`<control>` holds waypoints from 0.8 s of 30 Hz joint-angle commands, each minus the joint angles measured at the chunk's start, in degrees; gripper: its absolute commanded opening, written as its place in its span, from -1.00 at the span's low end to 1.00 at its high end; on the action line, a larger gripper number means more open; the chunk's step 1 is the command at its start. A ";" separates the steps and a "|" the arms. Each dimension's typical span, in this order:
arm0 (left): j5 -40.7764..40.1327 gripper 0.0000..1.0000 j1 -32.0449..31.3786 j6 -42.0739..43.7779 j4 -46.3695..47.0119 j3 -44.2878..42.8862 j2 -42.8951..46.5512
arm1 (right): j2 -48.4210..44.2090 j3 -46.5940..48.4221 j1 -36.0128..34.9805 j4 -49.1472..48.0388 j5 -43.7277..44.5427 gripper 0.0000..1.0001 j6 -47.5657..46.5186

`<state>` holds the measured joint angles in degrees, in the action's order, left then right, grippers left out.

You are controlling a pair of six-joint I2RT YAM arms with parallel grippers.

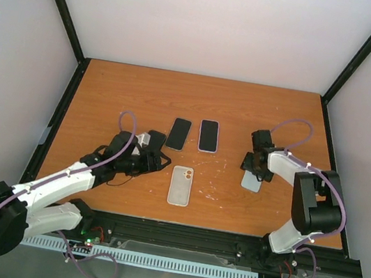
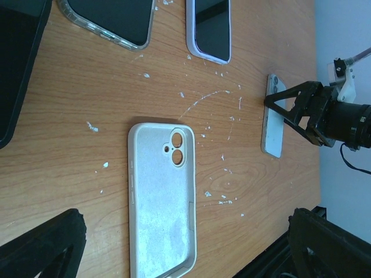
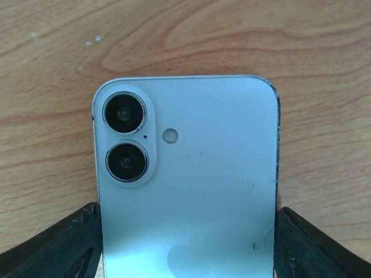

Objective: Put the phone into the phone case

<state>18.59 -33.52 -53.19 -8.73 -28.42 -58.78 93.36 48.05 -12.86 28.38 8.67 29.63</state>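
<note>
The white phone case (image 1: 180, 185) (image 2: 162, 197) lies hollow side up on the wooden table, camera cut-out at its far end. My left gripper (image 1: 157, 163) (image 2: 185, 246) hovers open just left of it, the case's near end showing between its fingers. The phone (image 1: 250, 182) (image 2: 272, 124) (image 3: 191, 185) is pale blue and lies back side up with two camera lenses, at the right of the table. My right gripper (image 1: 257, 170) (image 3: 188, 237) is over it, one finger pressed against each long edge.
Two other phones lie farther back: a dark one in a clear case (image 1: 179, 133) (image 2: 110, 20) and one with a lavender rim (image 1: 208, 136) (image 2: 211, 29). A black device (image 1: 156, 139) (image 2: 14, 63) sits by my left gripper. White flecks dot the wood.
</note>
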 commanded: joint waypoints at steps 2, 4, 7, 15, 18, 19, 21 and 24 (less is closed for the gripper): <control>-0.72 0.86 0.12 -0.78 -2.40 -0.59 1.37 | 2.28 -3.42 -5.10 2.35 -3.61 0.32 1.72; -0.43 0.83 0.16 -0.94 -2.39 -0.83 1.32 | 0.47 -3.40 -7.43 1.87 -4.87 0.26 1.14; 0.63 0.74 0.12 -0.76 -1.80 -1.45 1.11 | -2.94 -3.58 -11.26 0.89 -7.52 0.19 -0.69; 4.62 0.54 0.83 1.19 -2.25 -5.38 -1.26 | -11.18 -4.71 -22.25 -5.39 -18.09 0.06 -9.06; 6.87 0.51 1.28 2.17 -1.90 -6.98 -2.40 | -14.62 -5.44 -25.98 -8.20 -18.54 0.05 -11.04; 7.65 0.51 1.57 2.81 -2.03 -7.67 -3.20 | -15.85 -5.69 -27.04 -9.09 -18.72 0.04 -11.74; 8.39 0.48 2.09 4.24 -3.40 -9.24 -5.21 | -18.12 -6.41 -29.09 -11.22 -19.44 0.02 -13.54; 10.21 0.46 2.53 5.55 -3.91 -11.19 -7.98 | -20.64 -7.78 -31.80 -14.99 -20.62 -0.01 -16.29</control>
<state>25.21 -31.77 -51.09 -11.07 -35.66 -64.05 76.20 41.63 -41.69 20.69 -9.26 18.48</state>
